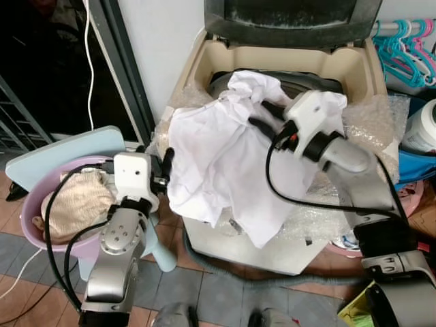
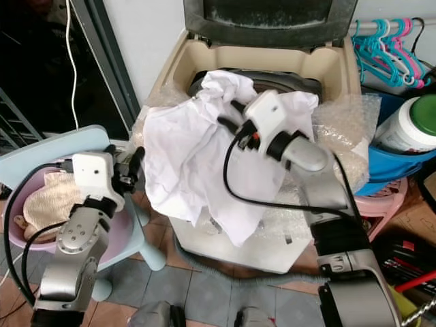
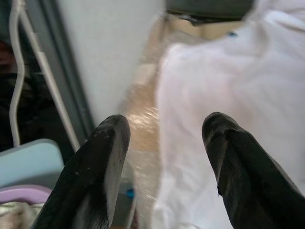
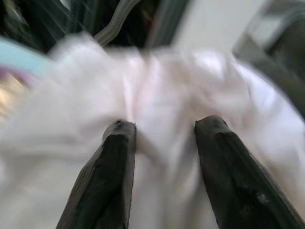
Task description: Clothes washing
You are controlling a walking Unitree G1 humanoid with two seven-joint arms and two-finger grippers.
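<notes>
Home laundry corner, judging by the open top-loading washing machine [image 1: 340, 65] at upper centre, plastic clothes hangers [image 1: 409, 48] on a rail at upper right, a pink basin [image 1: 30, 204] of clothes at left, tiled floor [image 1: 211, 293] below.

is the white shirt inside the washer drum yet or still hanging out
Mostly out: the white shirt drapes over the washing machine's front rim, only its top bunched at the opening, under the right gripper.

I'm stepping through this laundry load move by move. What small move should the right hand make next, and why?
Probably close the right hand on the white shirt and push it into the washer. Its fingers sit open against the cloth, and most of the shirt hangs outside over the front rim.
</notes>
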